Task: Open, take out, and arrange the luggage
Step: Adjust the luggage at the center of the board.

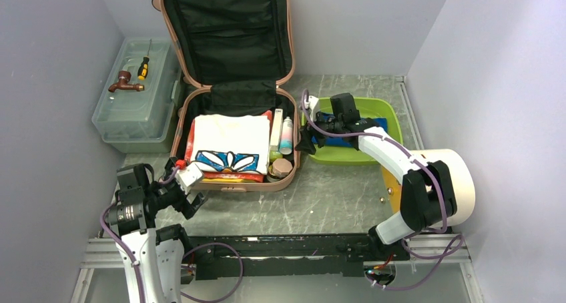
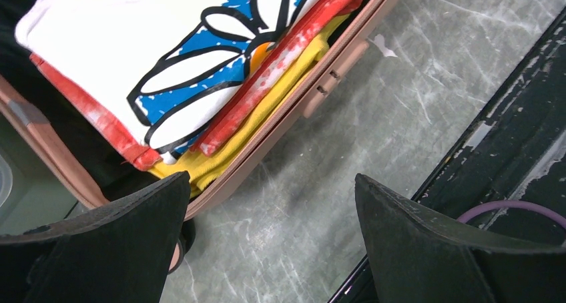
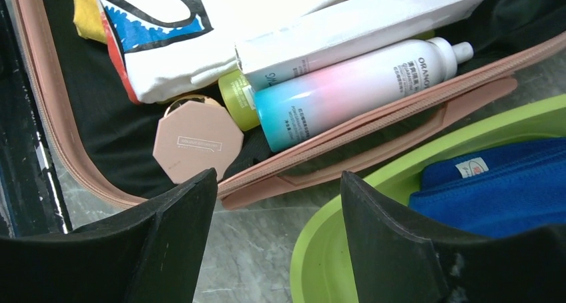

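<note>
Nearest the bases, at about 7 o'clock in the top view, the left gripper (image 2: 270, 179) hangs spread wide with nothing in it, just off the suitcase's (image 1: 227, 36) near rim. There's the first risk. If it dives for the folded shirts (image 1: 230, 143) from this low angle, a finger could catch the pink rim and shove the whole case across the table (image 1: 320, 203). It could also pinch only the top shirt, and then the stack underneath spills.

Over at 2 o'clock, the right gripper (image 3: 279, 176) sits with its fingers apart and empty, above the gap between the case's right rim and the green tray (image 1: 394, 116). The spray bottle (image 3: 354, 89), the white box (image 3: 360, 23) and the pink compact (image 3: 193, 146) are packed tight along that wall. A round bottle could roll out of a loose pinch, and a finger wedged beside it may nudge the box or the compact. The tray already holds a blue cloth (image 3: 494, 189), so space for setting things down looks tight.

The suitcase itself sits left of centre, open. Its base lies flat with the opening facing up, and the lid stands up toward the back wall at 12 o'clock. I can't tell whether the lid is leaning on the wall. Opened out, its long axis runs from 6 to 12, with the handle edge facing 3 and the hinge across the middle. A hard tug on the base could bring that lid down.

Far left, at 10 o'clock, sits a toolbox (image 1: 133, 116).
</note>
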Motion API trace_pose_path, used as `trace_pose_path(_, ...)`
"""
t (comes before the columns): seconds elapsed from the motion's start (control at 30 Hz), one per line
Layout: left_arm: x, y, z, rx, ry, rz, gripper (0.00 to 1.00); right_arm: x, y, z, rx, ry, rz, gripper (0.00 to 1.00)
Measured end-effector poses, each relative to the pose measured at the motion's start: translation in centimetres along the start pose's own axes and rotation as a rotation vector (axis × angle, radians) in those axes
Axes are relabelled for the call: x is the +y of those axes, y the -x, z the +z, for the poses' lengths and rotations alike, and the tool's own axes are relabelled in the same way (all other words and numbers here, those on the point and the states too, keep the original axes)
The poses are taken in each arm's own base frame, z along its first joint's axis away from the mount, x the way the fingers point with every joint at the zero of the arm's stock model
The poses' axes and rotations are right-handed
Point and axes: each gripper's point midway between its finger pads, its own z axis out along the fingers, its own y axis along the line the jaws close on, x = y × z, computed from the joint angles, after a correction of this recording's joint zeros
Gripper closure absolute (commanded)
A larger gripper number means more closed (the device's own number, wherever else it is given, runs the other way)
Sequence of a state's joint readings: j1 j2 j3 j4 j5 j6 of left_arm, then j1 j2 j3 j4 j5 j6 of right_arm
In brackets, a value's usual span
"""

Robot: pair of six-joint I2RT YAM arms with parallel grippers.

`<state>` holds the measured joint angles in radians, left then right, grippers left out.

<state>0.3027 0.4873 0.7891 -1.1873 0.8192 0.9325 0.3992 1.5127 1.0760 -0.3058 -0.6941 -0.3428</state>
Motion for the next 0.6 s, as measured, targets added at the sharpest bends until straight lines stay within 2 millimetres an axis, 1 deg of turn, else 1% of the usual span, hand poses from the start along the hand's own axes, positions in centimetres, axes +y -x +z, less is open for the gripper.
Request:
trace_pose_path(0.13, -0.4, 0.6, 0.2, -0.018, -0.050, 0.000, 0.01, -0.8, -0.1, -0.7, -0.016, -0.009, 0.017, 0.33)
trace_pose_path(0.2, -0.1, 1.4, 0.2, -0.034, -0.076, -0.016, 0.01, -1.3, -0.3, -1.0, -0.023, -0.017, 0.029, 0.33)
trace_pose_path(0.33, 1.9, 4.0, 0.1, -0.069, -0.106, -0.027, 0.01, -2.0, -0.3, -1.6, -0.036, -0.030, 0.042, 0.33)
trace_pose_path(0.37, 2.9, 4.8, 0.3, -0.077, -0.116, -0.028, 0.01, -2.2, -0.3, -1.8, -0.040, -0.037, 0.045, 0.33)
trace_pose_path(0.4, 3.5, 5.2, 0.5, -0.080, -0.119, -0.025, 0.01, -2.3, -0.3, -2.0, -0.043, -0.040, 0.045, 0.33)
trace_pose_path(0.47, 4.8, 5.7, 1.4, -0.069, -0.141, -0.019, 0.01, -2.6, -0.2, -2.5, -0.051, -0.053, 0.048, 0.33)
trace_pose_path(0.5, 5.1, 5.8, 2.0, -0.060, -0.155, -0.007, 0.01, -2.7, -0.1, -2.7, -0.058, -0.059, 0.048, 0.34)
trace_pose_path(0.57, 5.0, 5.3, 4.2, 0.009, -0.205, 0.034, 0.01, -3.0, 0.0, -3.1, -0.066, -0.067, 0.050, 0.34)
trace_pose_path(0.6, 4.3, 5.2, 5.4, 0.045, -0.240, 0.073, 0.01, -3.1, 0.1, -3.2, -0.069, -0.070, 0.051, 0.34)
